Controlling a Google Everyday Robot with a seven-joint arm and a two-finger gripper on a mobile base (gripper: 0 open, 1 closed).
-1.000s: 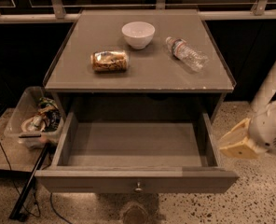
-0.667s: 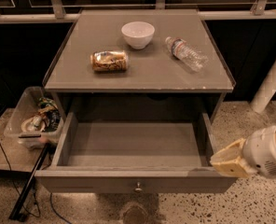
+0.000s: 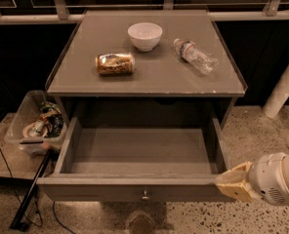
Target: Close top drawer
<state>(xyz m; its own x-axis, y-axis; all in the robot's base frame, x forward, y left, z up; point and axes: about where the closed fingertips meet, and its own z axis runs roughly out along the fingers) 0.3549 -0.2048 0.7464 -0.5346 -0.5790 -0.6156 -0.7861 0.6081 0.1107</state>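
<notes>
Standing open, the top drawer (image 3: 139, 152) had the gripper (image 3: 231, 182) at its front right corner. The gripper's open or closed state could not be told.

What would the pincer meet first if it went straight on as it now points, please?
Likely the top drawer, at the right end of its front panel; the pincer, low right, points left, though depth is unclear.

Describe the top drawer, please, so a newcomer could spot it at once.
Find the grey cabinet in the middle, with a bowl on top. The top drawer stands pulled out right beneath that top, with one small round knob on its front; the gripper is beside its front right corner.
</notes>
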